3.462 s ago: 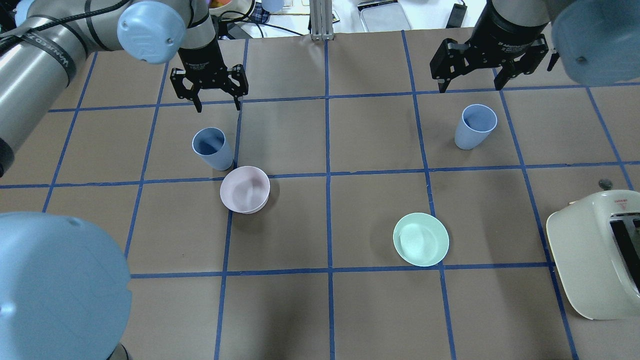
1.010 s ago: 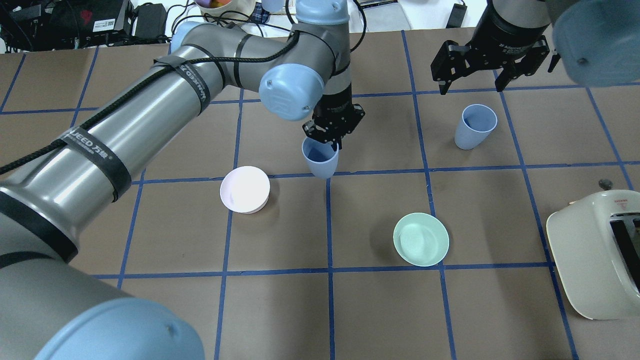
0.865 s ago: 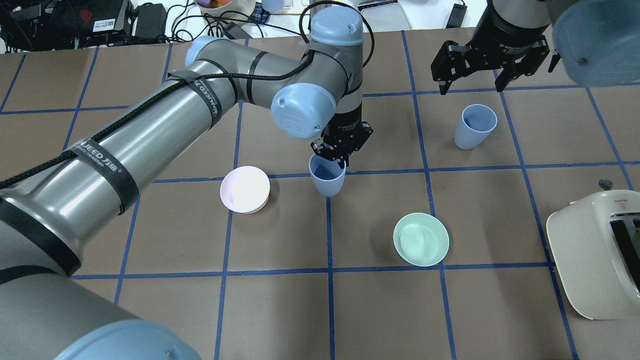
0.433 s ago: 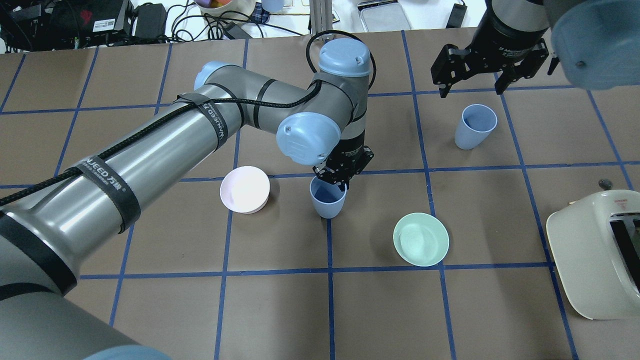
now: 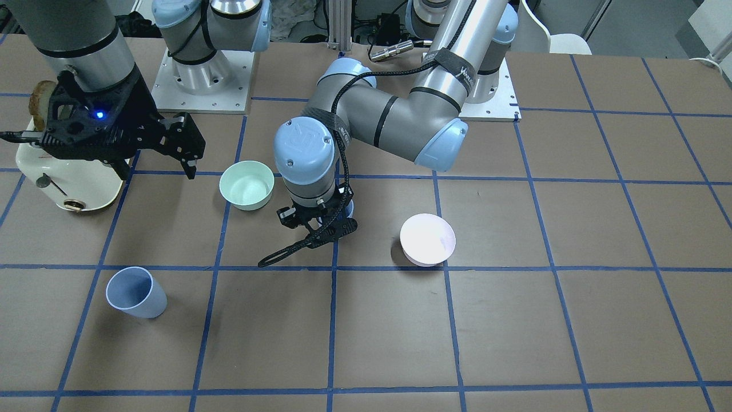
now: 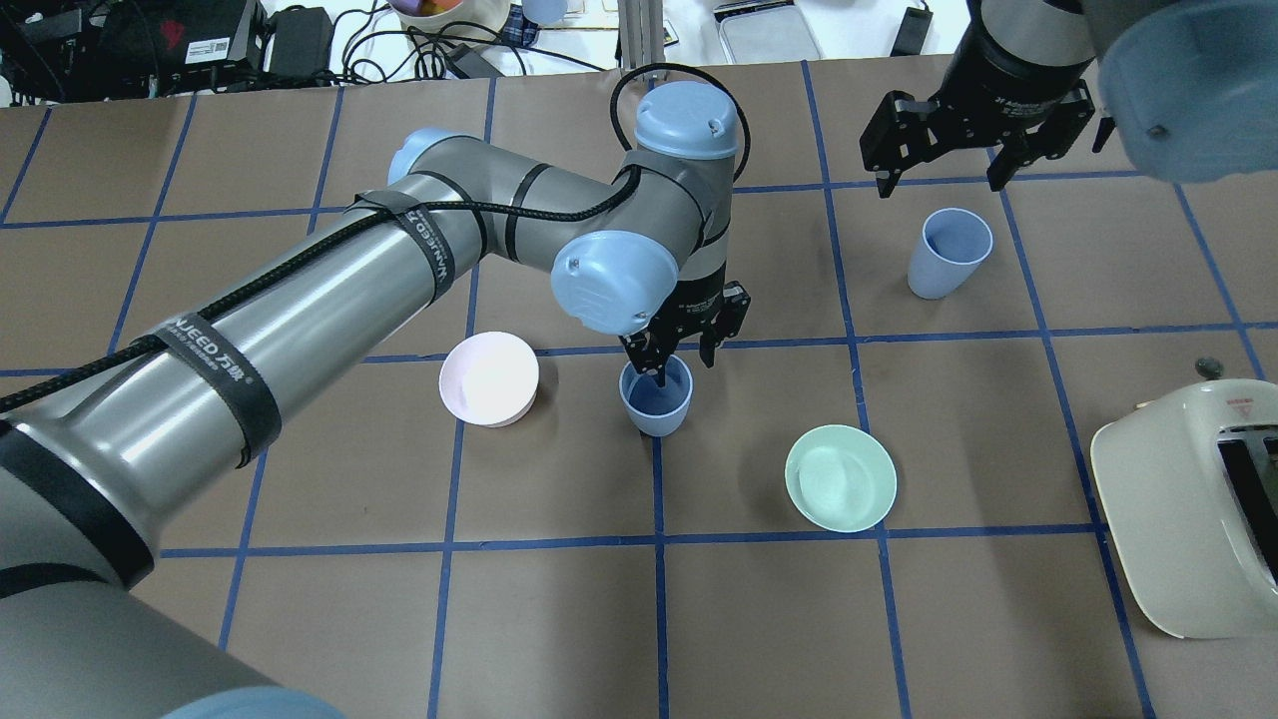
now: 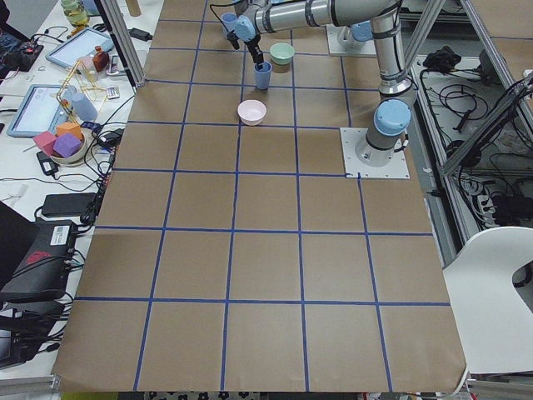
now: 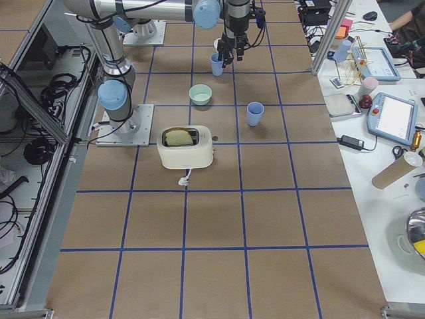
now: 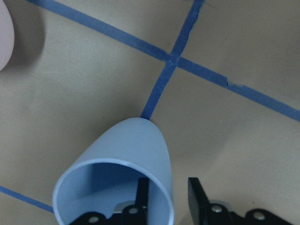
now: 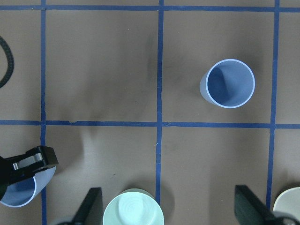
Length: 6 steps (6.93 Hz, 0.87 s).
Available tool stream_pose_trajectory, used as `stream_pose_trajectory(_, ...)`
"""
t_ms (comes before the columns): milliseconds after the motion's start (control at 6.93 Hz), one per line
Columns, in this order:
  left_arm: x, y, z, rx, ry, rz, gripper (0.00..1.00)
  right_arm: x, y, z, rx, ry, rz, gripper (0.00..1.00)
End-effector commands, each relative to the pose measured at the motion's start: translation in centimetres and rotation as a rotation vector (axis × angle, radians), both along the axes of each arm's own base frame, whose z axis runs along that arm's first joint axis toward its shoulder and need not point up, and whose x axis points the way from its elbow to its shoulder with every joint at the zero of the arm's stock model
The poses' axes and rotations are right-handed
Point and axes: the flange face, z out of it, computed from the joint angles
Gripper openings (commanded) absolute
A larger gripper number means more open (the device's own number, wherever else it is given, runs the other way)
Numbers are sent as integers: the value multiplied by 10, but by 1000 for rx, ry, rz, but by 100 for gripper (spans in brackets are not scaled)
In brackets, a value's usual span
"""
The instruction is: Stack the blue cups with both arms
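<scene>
Left gripper straddled the rim of the middle blue cup, fingers apparently loose; right gripper hung spread wide by the far blue cup.

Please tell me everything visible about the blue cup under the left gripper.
The blue cup is a small pale-blue tumbler, seemingly matte plastic, handleless, tapering to the base, with a thin lighter rim. It stands upright and empty on a blue tape line, between the pink bowl and the green bowl. The open left gripper straddles its wall: one finger inside, one outside.
</scene>
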Motion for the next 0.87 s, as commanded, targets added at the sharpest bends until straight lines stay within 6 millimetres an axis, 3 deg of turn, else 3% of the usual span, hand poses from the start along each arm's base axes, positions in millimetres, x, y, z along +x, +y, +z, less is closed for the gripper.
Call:
stream_pose_trajectory(0, 18, -21, 64, -89, 41, 32, 100, -17, -13, -7, -17, 21, -12, 100)
stream_pose_trajectory(144, 43, -30, 100, -108, 58, -4, 100, -52, -40, -33, 7, 9, -65, 100)
stream_pose_trajectory(288, 95, -39, 130, -76, 83, -180, 100, -78, -54, -44, 19, 13, -63, 100)
stream_pose_trajectory(433, 148, -43, 160, -74, 108, -270, 100, -99, -74, -79, 50, 20, -87, 100)
stream_pose_trajectory(577, 188, -40, 191, -113, 120, -325, 100, -123, -94, -107, 42, 24, -95, 100)
stream_pose_trajectory(721, 204, -25, 224, -166, 114, -327, 100, -149, -106, -131, 31, 26, -96, 100)
